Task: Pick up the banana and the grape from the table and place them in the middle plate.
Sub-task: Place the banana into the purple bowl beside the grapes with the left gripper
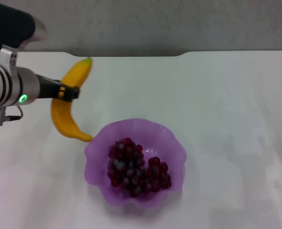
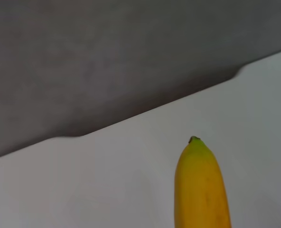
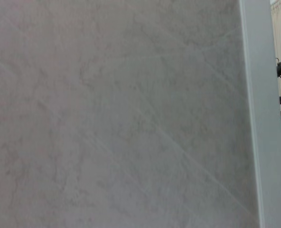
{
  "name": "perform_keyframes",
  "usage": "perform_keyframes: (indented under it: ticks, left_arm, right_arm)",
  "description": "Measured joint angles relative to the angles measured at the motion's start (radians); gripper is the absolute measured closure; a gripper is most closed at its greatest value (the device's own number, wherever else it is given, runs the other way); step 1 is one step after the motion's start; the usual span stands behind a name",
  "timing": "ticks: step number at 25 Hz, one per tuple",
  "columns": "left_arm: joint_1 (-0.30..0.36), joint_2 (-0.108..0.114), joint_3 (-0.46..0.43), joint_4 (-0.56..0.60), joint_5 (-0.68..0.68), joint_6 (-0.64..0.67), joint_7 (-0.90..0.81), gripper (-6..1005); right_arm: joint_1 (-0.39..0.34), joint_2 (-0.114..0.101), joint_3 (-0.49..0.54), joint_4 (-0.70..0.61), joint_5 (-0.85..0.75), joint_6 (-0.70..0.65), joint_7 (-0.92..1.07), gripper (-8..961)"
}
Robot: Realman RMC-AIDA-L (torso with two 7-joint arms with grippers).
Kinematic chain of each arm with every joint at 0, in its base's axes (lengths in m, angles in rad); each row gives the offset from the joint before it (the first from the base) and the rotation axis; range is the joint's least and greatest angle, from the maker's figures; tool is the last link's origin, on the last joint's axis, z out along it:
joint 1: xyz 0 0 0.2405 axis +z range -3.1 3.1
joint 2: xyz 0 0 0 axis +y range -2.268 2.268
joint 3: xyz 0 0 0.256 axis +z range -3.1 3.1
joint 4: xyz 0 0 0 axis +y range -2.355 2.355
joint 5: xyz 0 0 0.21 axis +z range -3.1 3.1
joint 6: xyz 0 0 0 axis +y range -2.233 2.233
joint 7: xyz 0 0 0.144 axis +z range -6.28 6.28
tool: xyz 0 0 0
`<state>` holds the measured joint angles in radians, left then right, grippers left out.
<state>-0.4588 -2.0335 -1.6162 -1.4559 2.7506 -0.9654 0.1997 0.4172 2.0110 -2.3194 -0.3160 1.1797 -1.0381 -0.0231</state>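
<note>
My left gripper is clamped on the banana about midway along its length, fingers dark and mostly buried against the fruit, so only their outer faces show in the head view. The banana looks lifted off the table, though I can't confirm a gap from this angle. It runs steeply: green stem tip toward the far table edge, lower end right beside the far-left rim of the middle plate, maybe touching, can't tell. My arm comes in from the left, and most of it is cut off by the picture edge; a green light shows on the wrist.

In the left wrist view only the banana's tip end is visible, with the green point and a dark speck at the very top; the rest is cut off. My own fingers don't show there at all. Behind it are the white table and a grey wall.

The grape bunch is already lying in the middle plate, curled across its floor, dark red-purple berries; stem hidden.

My right gripper is not visible in any picture. The right wrist view shows only a pale marbled surface, a white vertical strip and some dark blurry gear at the far edge that I can't identify.
</note>
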Motion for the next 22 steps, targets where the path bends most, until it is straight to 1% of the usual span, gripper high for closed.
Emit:
perform_keyframes:
  ticks: [2,4,7,11,16,19,22]
  left_arm:
    - [0.039,0.001,0.048,-0.105,-0.008,-0.039,0.011,535]
    - [0.069,0.0,0.103,-0.181,-0.009,-0.058,0.027,535]
    - [0.082,-0.001,0.176,-0.209,0.0,-0.051,0.036,535]
    - [0.073,-0.001,0.231,-0.154,0.0,-0.004,0.03,535]
    - [0.039,-0.003,0.307,-0.023,-0.006,0.094,0.008,534]
    - [0.011,-0.005,0.325,0.053,-0.006,0.128,-0.013,529]
    - [-0.001,-0.006,0.336,0.123,-0.007,0.18,-0.024,513]
  right_arm:
    - [0.0,0.0,0.0,0.002,0.0,0.001,0.0,69]
    - [0.0,0.001,0.0,0.006,0.0,0.001,0.0,69]
    - [0.0,0.001,0.0,0.009,0.0,0.001,0.0,68]
    - [0.001,0.002,0.0,0.006,0.0,0.001,0.0,68]
    - [0.002,0.002,-0.001,0.007,0.0,0.001,0.0,67]
    - [0.002,0.002,-0.002,0.004,0.0,0.001,0.0,67]
    - [0.003,0.002,-0.003,0.002,0.0,0.001,0.0,68]
